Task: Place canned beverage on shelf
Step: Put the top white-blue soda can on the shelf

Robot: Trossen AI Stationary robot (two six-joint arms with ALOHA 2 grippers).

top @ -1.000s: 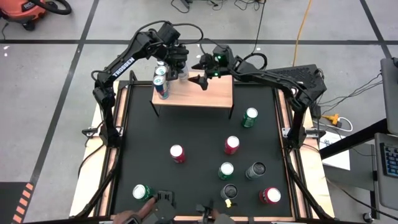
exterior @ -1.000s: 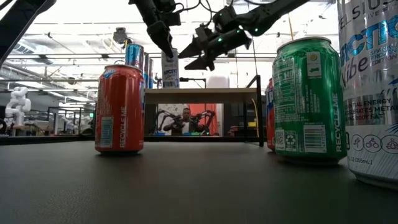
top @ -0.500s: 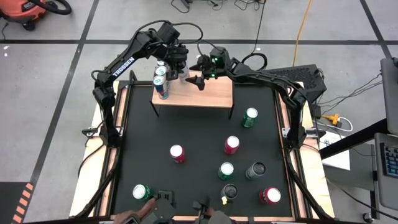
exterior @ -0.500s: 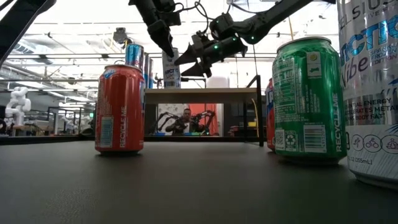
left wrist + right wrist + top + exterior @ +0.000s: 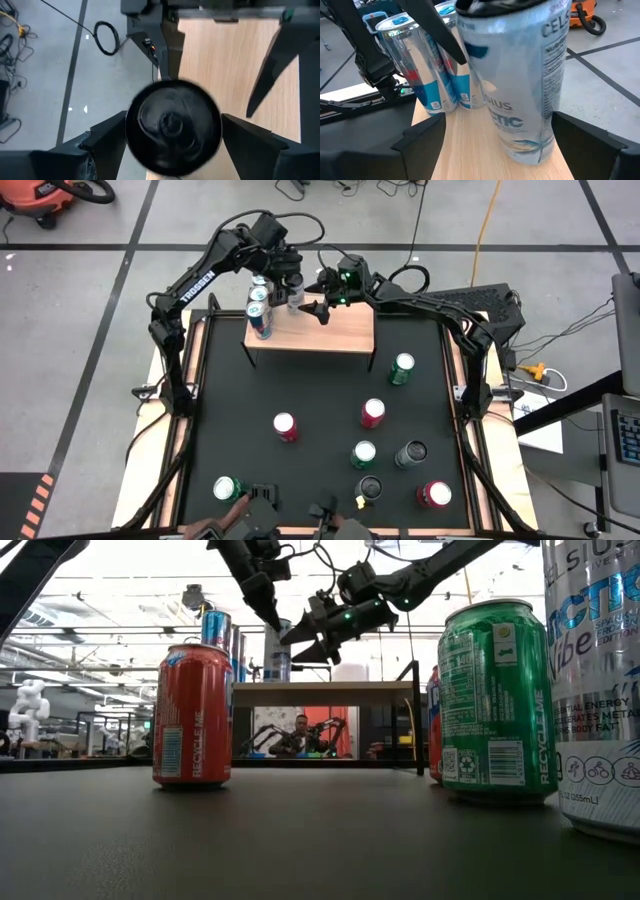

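Observation:
A tall pale-blue can (image 5: 515,80) with a black top (image 5: 172,127) stands on the light-wood shelf (image 5: 330,330) near its far edge. My left gripper (image 5: 287,280) is over it and open around it. My right gripper (image 5: 318,295) is open. It comes level from the table's right, with its fingers (image 5: 422,140) on either side of the can's lower half and not touching. Three blue-and-silver cans (image 5: 260,308) stand in a row at the shelf's left end. My left gripper is open around the pale-blue can at its top rim (image 5: 131,131), not gripping it. The fingers come from above and point down. The can's base (image 5: 525,152) is on the shelf board, and the can leans a little.
Several cans stand on the black tabletop: green (image 5: 402,368), red (image 5: 373,412), red (image 5: 285,426), green (image 5: 363,454), dark (image 5: 411,453) and more toward the near edge. A person's hands (image 5: 225,528) are at the near edge. Room is free on the shelf's right half (image 5: 350,335).
My right gripper has barely moved and is still at the pale-blue can. The can has shifted a little under my left gripper, and its white label no longer shows plainly in the low view.

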